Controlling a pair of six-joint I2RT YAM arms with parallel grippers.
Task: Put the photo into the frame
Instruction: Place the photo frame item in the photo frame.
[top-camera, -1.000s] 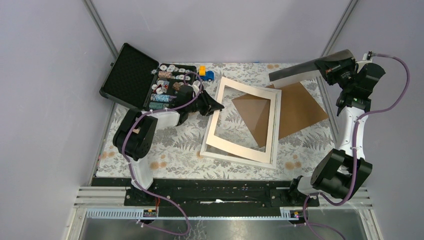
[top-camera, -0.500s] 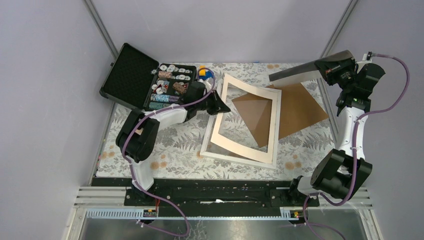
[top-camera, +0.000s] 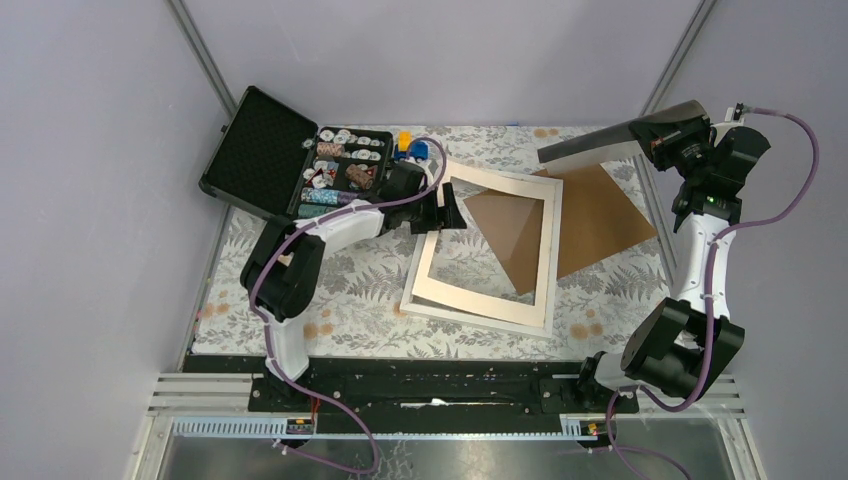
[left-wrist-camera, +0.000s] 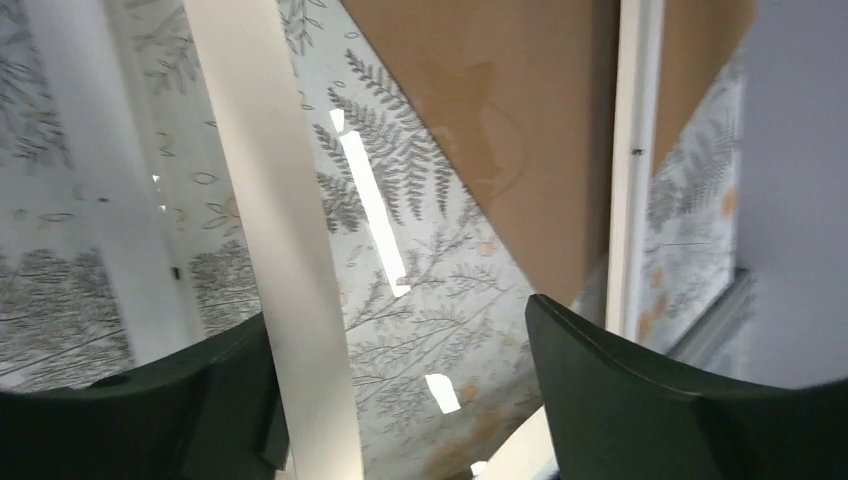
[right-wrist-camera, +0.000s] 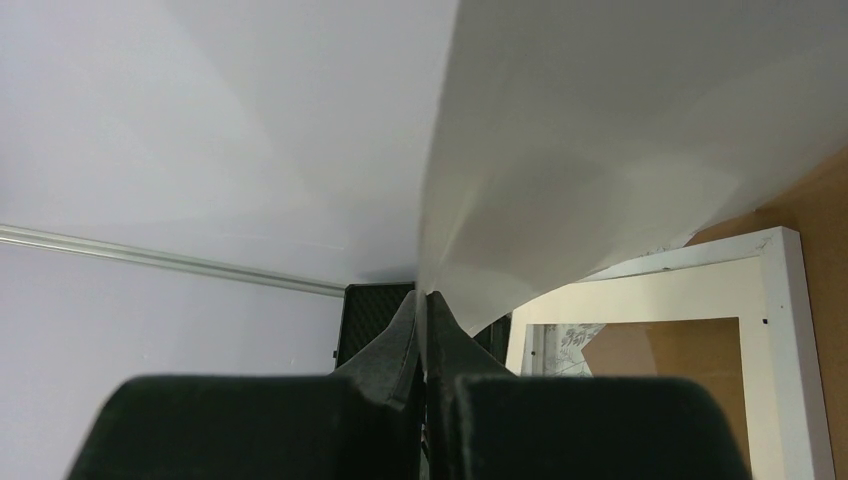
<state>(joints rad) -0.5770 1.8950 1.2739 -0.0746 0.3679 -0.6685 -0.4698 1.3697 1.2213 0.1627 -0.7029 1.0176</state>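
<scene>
Up high, right gripper (right-wrist-camera: 421, 298) pinches the photo (right-wrist-camera: 600, 150); left gripper (left-wrist-camera: 395, 320) gapes.

Top external: fixed high behind the near edge of the table (top-camera: 330, 290), looking steeply down on all of it. Left wrist: pressed close over the frame (left-wrist-camera: 636, 170), facing down through its opening. Right wrist: raised, sighting along the pale side of the photo (right-wrist-camera: 620, 150); shares the frame with both others.
</scene>
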